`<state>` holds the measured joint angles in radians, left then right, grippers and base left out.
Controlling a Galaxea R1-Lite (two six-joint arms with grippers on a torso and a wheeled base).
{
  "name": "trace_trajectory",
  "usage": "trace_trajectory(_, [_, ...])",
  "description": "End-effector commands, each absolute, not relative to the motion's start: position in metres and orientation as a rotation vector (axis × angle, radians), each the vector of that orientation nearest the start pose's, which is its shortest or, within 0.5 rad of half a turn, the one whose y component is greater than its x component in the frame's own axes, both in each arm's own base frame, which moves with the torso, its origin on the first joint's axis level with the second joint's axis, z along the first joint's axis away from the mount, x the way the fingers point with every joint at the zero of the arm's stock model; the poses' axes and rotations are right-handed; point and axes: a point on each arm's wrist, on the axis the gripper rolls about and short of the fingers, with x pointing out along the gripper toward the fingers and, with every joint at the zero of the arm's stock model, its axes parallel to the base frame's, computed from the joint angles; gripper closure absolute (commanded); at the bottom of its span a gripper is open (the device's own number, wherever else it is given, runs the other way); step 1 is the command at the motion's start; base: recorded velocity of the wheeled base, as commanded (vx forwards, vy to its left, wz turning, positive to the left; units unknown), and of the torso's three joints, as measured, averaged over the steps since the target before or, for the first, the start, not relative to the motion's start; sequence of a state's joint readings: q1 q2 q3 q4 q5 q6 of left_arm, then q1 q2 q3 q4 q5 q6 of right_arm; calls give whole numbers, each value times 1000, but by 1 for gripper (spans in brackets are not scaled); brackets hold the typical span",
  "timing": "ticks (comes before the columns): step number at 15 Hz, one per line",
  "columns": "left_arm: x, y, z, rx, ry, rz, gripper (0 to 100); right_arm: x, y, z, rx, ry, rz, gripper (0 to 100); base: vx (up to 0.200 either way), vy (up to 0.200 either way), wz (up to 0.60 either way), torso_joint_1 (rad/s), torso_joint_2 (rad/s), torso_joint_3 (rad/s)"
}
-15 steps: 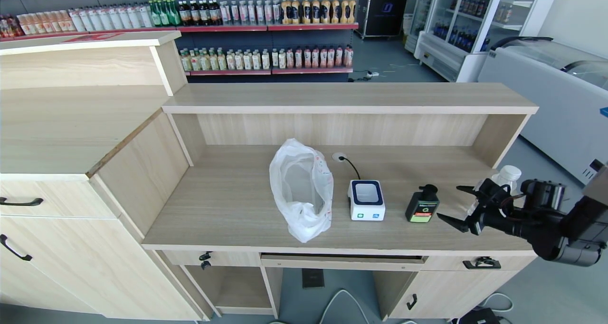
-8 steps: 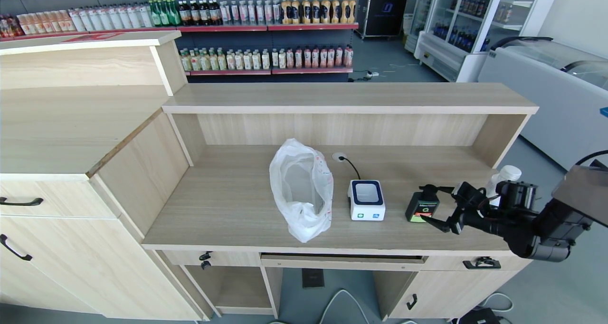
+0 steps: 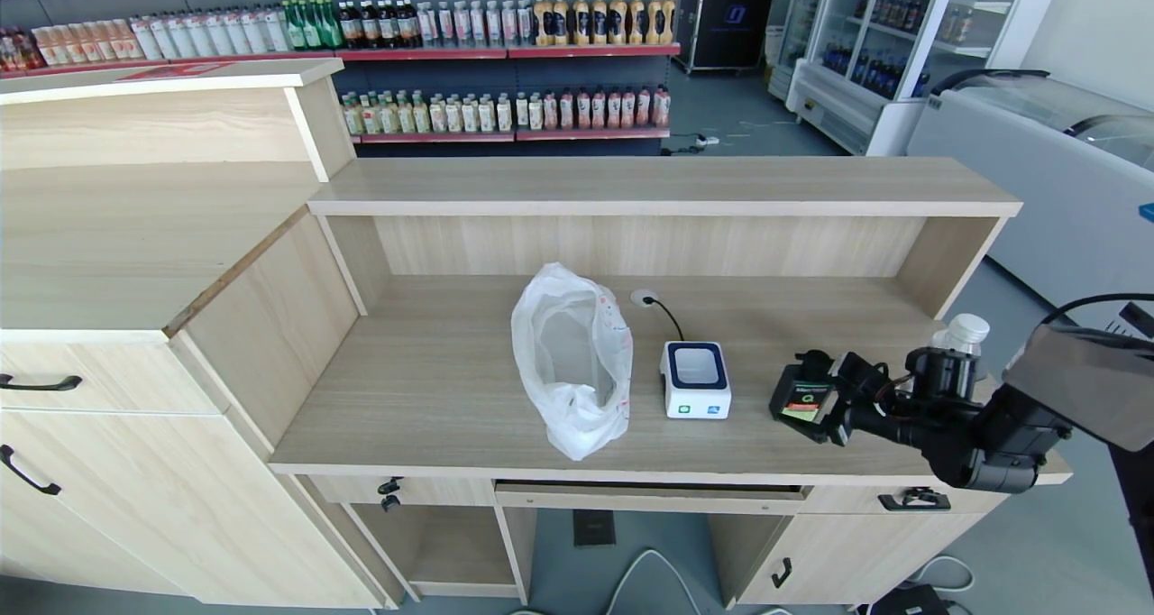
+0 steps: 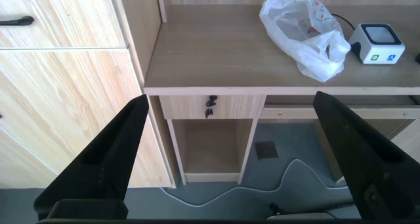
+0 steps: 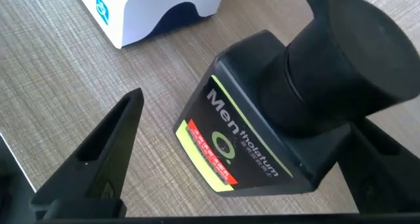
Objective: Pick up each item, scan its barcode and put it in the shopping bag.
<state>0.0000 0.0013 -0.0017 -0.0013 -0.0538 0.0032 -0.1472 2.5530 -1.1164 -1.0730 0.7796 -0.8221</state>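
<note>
A black pump bottle with a green and red label stands slightly tilted on the wooden counter, right of the white barcode scanner. My right gripper is open with one finger on each side of that bottle. In the right wrist view the bottle sits between the fingers, a gap showing beside one finger, and the scanner is just beyond. The white plastic shopping bag stands open left of the scanner. My left gripper hangs open, low in front of the counter's left end.
A clear bottle with a white cap stands near the counter's right edge, behind my right arm. A raised back shelf borders the counter. The scanner's cable runs to a hole in the top. Drawers lie under the front edge.
My right gripper has moved left along the counter and now straddles the black pump bottle, which has tipped slightly. The bag, scanner and white-capped bottle stayed put.
</note>
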Motion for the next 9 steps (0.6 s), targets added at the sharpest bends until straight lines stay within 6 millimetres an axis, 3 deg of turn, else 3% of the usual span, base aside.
trace_trajectory(1, [-23, -1, 76, 3, -2, -54, 0, 439, -43, -37, -622, 51, 731, 0, 0, 0, 0, 0, 0, 0])
trace_trajectory(5, [-23, -1, 76, 3, -2, -54, 0, 452, -38, -43, -622, 45, 748, 0, 0, 0, 0, 0, 0, 0])
trace_trajectory(6, [-23, -1, 76, 3, -2, -54, 0, 452, -38, -45, -616, 56, 753, 100, 0, 0, 0, 0, 0, 0])
trace_trajectory(9, [-23, -1, 76, 3, -2, -54, 0, 452, -32, -38, -629, 32, 760, 100, 0, 0, 0, 0, 0, 0])
